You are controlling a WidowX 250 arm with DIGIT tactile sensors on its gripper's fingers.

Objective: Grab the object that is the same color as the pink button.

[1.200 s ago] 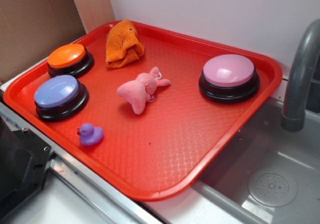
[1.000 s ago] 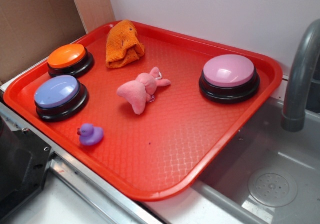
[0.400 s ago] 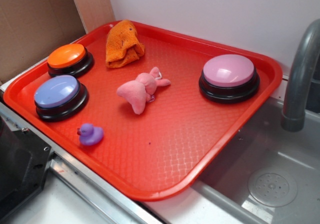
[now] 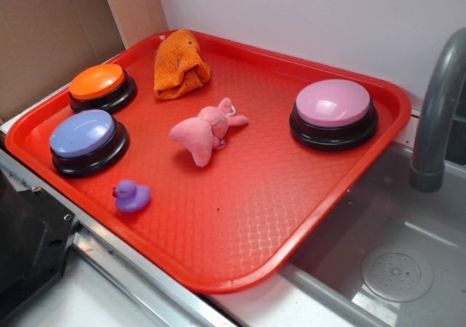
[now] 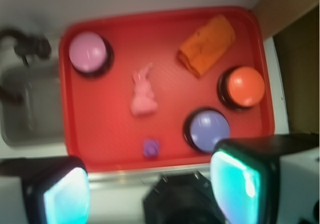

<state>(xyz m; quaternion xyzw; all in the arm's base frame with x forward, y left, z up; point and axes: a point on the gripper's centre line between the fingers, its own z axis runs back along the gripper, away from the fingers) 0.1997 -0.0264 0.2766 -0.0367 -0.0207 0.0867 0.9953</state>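
Observation:
The pink plush toy (image 4: 204,134) lies in the middle of the red tray (image 4: 240,247), limbs spread. It also shows in the wrist view (image 5: 143,92). The pink button (image 4: 333,103) stands at the tray's right side; it sits at the upper left of the wrist view (image 5: 87,51). My gripper (image 5: 155,194) is high above the tray, far from the toy. Its fingers (image 5: 240,186) stand wide apart with nothing between them. The gripper is out of the exterior view.
An orange cloth (image 4: 178,63) lies at the tray's back. An orange button (image 4: 99,83) and a lavender-blue button (image 4: 84,135) stand at the left. A small purple duck (image 4: 131,195) sits near the front edge. A grey sink (image 4: 397,269) with a faucet (image 4: 437,108) is to the right.

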